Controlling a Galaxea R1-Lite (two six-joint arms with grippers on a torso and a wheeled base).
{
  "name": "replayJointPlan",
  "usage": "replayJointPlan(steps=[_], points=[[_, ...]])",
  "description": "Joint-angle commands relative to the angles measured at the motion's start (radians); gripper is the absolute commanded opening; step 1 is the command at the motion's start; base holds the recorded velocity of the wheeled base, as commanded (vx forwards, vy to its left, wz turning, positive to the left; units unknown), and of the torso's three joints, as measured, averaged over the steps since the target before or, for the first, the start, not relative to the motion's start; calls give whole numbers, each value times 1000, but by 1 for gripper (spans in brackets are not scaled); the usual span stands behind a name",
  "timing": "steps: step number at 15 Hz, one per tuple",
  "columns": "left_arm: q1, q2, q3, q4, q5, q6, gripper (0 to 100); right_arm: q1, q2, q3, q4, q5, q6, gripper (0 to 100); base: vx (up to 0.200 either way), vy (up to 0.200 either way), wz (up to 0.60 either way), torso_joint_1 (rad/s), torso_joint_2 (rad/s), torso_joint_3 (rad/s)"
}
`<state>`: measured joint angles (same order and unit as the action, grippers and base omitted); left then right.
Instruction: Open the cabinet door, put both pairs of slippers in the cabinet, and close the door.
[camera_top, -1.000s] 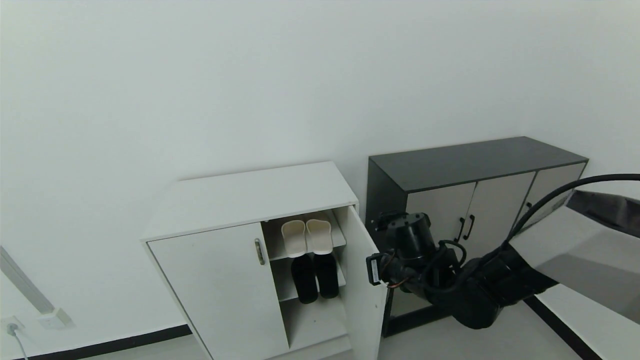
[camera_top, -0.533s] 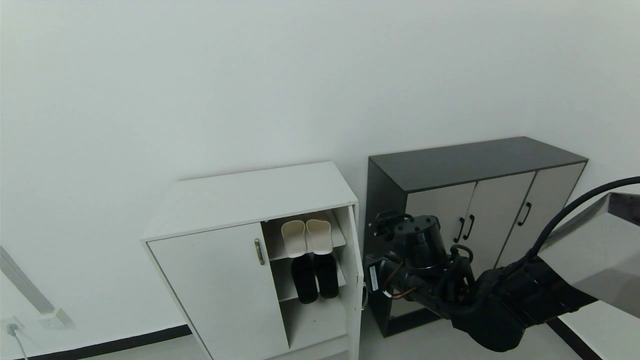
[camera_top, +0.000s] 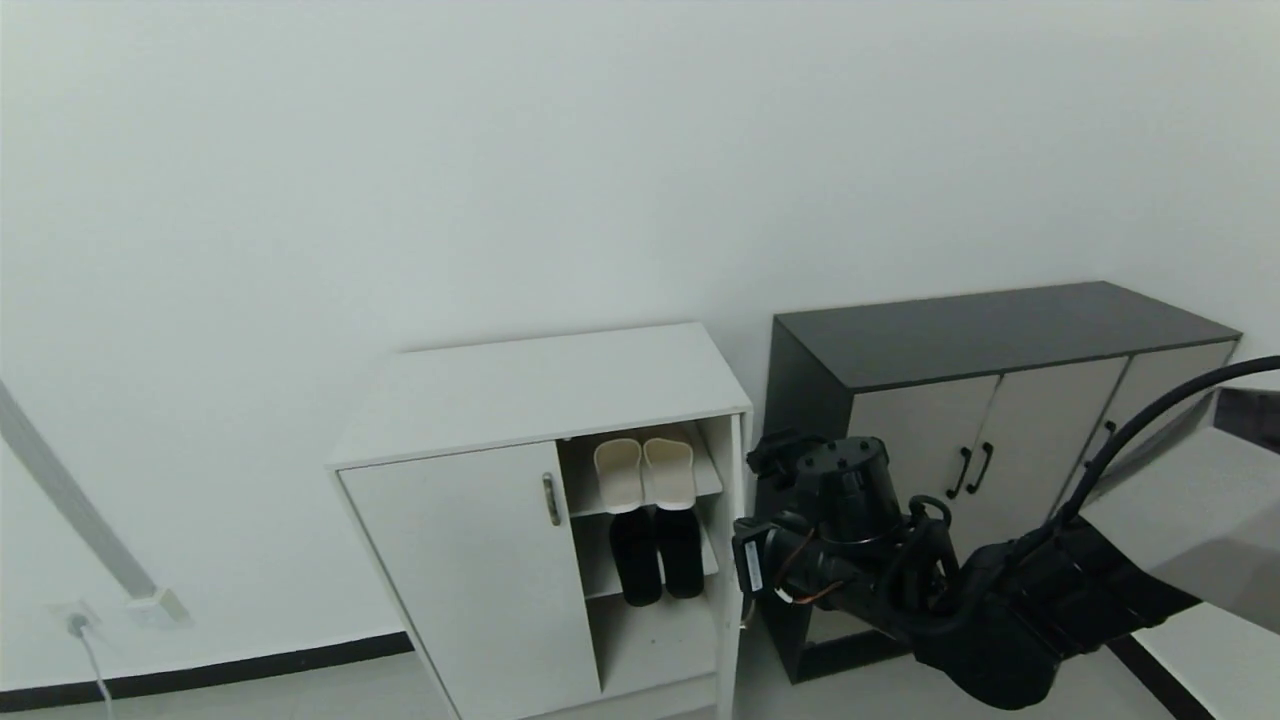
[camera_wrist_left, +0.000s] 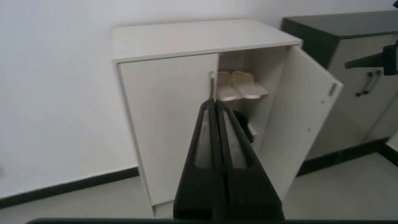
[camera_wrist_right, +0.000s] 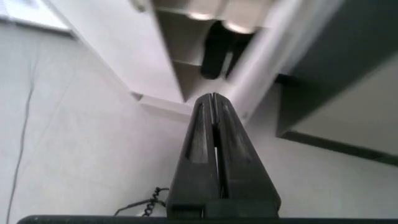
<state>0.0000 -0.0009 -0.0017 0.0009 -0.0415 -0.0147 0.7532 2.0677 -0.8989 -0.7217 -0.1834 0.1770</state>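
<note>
Beige slippers (camera_top: 645, 472) lie in cabinet (camera_top: 540, 390) just above black slippers (camera_top: 657, 565), lower centre of head view. Pairs lie side by side, long axes front-to-back, toe direction unclear. Right door (camera_wrist_left: 308, 118) open. Left gripper (camera_wrist_left: 216, 106) and right gripper (camera_wrist_right: 213, 99) pressed together.

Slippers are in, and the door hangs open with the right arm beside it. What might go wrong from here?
1. The right gripper is shut, so it can only push the door; it may slide off the smooth panel, leaving it ajar.
2. The black slippers reach their shelf's front edge and might block the door.
3. The right arm is close to the dark cabinet and may bump it.
</note>
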Motion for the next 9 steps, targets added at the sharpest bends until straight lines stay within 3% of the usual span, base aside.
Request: replayJointPlan(steps=[1,9], points=[[0,1,0,1,0,-1,0,-5,2,8,-8,2,-1,0,0,0,0,0,0,0],[0,1,0,-1,0,-1,0,-153,-29,51,73,-113,-188,0,0,0,0,0,0,0]])
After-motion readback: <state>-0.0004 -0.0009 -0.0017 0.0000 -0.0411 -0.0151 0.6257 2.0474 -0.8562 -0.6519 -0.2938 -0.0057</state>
